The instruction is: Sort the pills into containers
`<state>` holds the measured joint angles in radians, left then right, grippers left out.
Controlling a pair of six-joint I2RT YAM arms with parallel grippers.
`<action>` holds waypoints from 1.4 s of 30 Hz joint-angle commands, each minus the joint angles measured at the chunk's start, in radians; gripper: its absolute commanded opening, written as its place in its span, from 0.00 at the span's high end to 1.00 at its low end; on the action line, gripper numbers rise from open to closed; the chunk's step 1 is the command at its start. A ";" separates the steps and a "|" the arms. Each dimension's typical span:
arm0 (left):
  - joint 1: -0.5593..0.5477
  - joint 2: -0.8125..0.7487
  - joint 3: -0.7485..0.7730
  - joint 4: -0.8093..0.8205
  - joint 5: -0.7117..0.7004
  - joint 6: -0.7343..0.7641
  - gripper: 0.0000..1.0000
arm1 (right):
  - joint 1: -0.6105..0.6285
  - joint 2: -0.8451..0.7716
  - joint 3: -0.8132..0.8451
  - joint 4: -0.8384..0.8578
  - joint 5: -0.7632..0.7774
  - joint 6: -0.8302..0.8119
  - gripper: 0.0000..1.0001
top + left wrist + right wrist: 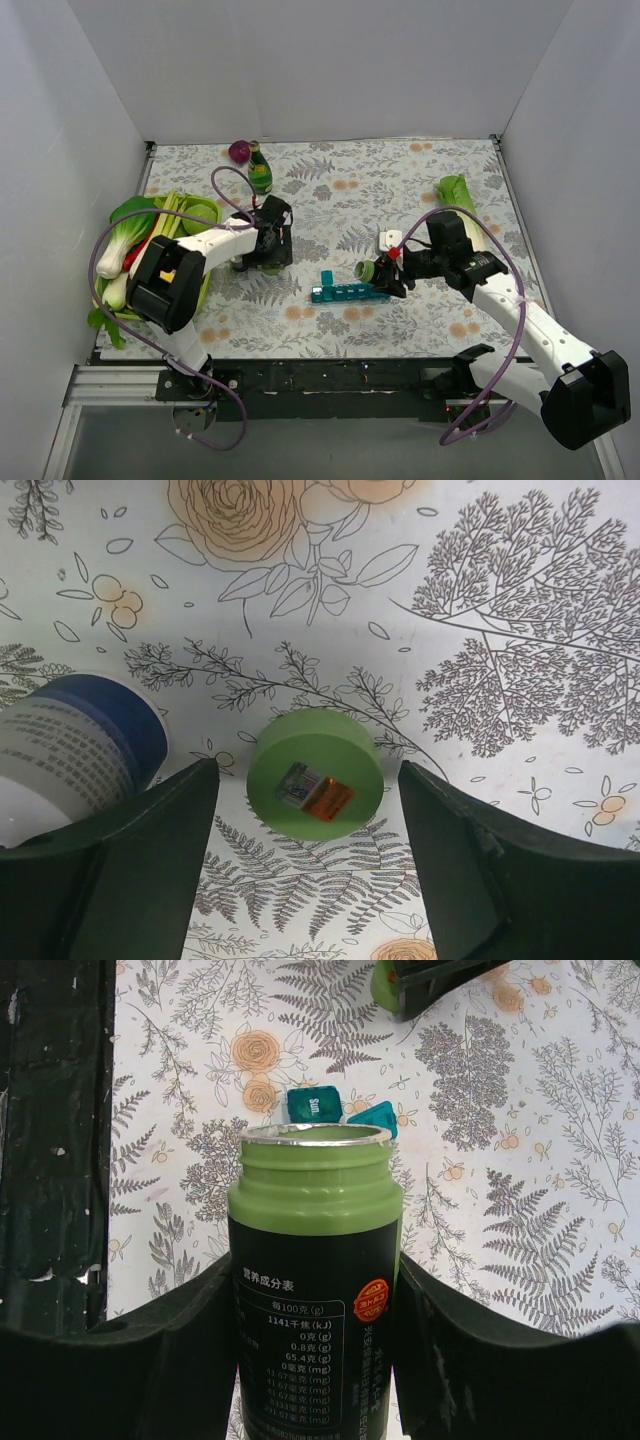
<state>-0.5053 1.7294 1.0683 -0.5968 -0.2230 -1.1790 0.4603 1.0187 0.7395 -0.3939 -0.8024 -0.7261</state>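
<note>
The teal-blue pill organiser [345, 292] lies on the floral cloth at centre front; in the right wrist view one open lid and the closed "Sun" lid show just beyond the bottle mouth. My right gripper [392, 274] [313, 1285] is shut on an uncapped green-and-black pill bottle [315, 1260] [370, 268], tipped with its mouth toward the organiser. My left gripper [263, 256] [308, 785] is open just above the cloth, its fingers either side of a light green bottle cap [315, 772] and not touching it. No pills show.
A white bottle with a blue band [75, 755] lies left of the cap. A dark green yellow-label bottle [260, 172] and a purple onion [239, 151] stand at the back. A green basket [205, 212] of vegetables sits left, bok choy [457, 193] right.
</note>
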 commanded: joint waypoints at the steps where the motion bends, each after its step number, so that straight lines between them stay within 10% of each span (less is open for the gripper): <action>1: 0.008 -0.014 0.064 -0.026 -0.032 0.036 0.26 | -0.006 -0.019 0.004 0.030 -0.021 0.008 0.98; 20: 0.011 -0.604 -0.074 0.218 0.596 0.107 0.02 | -0.147 0.029 0.118 0.133 -0.378 0.263 0.96; 27: 0.010 -0.838 -0.202 0.255 0.585 0.082 0.02 | -0.307 0.132 0.352 0.709 -0.357 1.000 0.96; 32: 0.010 -0.944 -0.251 0.279 0.588 0.044 0.02 | -0.275 0.205 0.343 2.040 -0.304 2.082 0.95; 42: 0.011 -0.967 -0.278 0.305 0.600 0.016 0.02 | -0.456 0.134 0.374 2.191 -0.148 2.271 0.97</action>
<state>-0.4992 0.7494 0.8001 -0.3183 0.3534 -1.1465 -0.0154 1.1587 1.0657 1.2396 -1.0618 1.3167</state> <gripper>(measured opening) 0.981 0.596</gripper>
